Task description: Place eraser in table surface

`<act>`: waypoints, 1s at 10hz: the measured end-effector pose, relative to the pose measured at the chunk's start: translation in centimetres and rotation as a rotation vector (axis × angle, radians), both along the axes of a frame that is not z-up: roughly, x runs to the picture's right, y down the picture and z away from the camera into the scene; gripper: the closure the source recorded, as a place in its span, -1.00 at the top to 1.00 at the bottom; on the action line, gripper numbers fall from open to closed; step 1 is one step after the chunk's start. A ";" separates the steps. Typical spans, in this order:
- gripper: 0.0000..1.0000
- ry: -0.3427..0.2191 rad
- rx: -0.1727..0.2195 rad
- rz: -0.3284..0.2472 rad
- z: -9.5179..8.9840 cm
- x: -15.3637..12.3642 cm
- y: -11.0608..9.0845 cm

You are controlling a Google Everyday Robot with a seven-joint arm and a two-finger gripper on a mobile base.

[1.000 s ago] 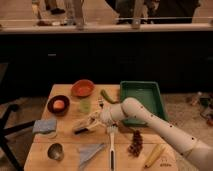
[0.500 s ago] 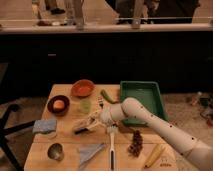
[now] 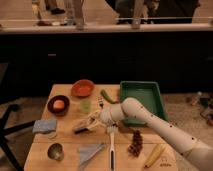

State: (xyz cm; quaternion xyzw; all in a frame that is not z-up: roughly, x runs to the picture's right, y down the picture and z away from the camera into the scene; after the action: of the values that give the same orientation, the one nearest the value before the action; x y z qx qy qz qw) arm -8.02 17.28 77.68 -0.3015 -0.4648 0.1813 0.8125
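**Gripper opening low at mid-tabletop**

The gripper (image 3: 90, 123) reaches in from the right, its jaws opening just above the tabletop (image 3: 67, 141). A fork (image 3: 111, 146) lies just to its right and a blue-grey cloth (image 3: 45, 125) to its left. A green tray (image 3: 141, 97) sits far right and a metal cup (image 3: 55, 151) nearer.

- Table surface (image 3: 67, 137): light brown wood.
- Eraser (image 3: 81, 128): pale tan with a dark layer.
- Gripper (image 3: 93, 121), over the middle of the table, just beside the eraser: cream.
- Arm (image 3: 150, 119): white, scattered small dark dots.
- Tray (image 3: 141, 84): green.
- Shallow bowl (image 3: 82, 88): orange.
- Dark bowl (image 3: 52, 102): near-black, orange contents.
- Left cloth (image 3: 45, 125): blue-grey.
- Front cloth (image 3: 90, 152): grey-blue.
- Cup (image 3: 55, 151): silvery metal.
- Grapes (image 3: 135, 142): dark red.
- Fork (image 3: 111, 134): white.
- Pepper (image 3: 106, 96): green.
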 end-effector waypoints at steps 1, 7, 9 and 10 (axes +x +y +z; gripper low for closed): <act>0.52 0.000 0.000 0.000 0.0 0.0 0.0; 0.60 0.000 0.000 0.000 0.0 0.0 0.0; 0.60 0.000 0.000 0.000 0.0 0.0 0.0; 0.60 0.000 0.000 0.000 0.0 0.0 0.0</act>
State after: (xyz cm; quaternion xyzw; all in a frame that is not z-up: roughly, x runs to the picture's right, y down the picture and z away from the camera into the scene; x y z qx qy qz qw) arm -8.03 17.27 77.66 -0.3014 -0.4650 0.1813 0.8125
